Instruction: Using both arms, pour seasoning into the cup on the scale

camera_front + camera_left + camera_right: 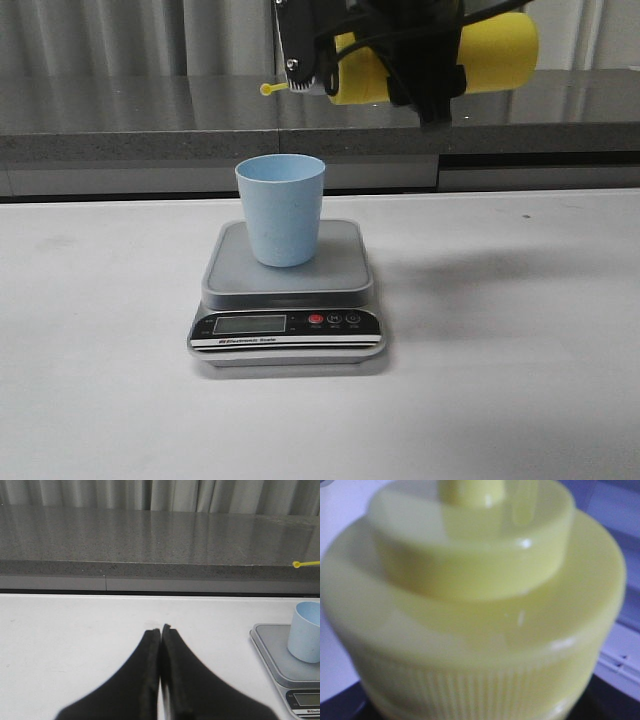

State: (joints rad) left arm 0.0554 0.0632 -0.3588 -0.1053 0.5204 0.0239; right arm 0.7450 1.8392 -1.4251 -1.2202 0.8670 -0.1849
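The pale blue cup (281, 208) stands upright on the grey platform of the scale (342, 272) at the table's middle. My right gripper (425, 85) is shut on the yellow seasoning bottle (495, 55) and holds it lying sideways, high above and to the right of the cup, nozzle to the left. Its small tethered cap (266, 89) hangs out past the nozzle. The bottle's lid (470, 605) fills the right wrist view and hides the fingers. My left gripper (161, 629) is shut and empty over the white table, left of the scale (272, 650) and cup (306, 637). The left gripper is not in the front view.
A grey stone ledge (120, 130) runs along the back of the white table (500, 350), with a curtain behind it. The scale's black panel (285, 322) with display and red button faces the front.
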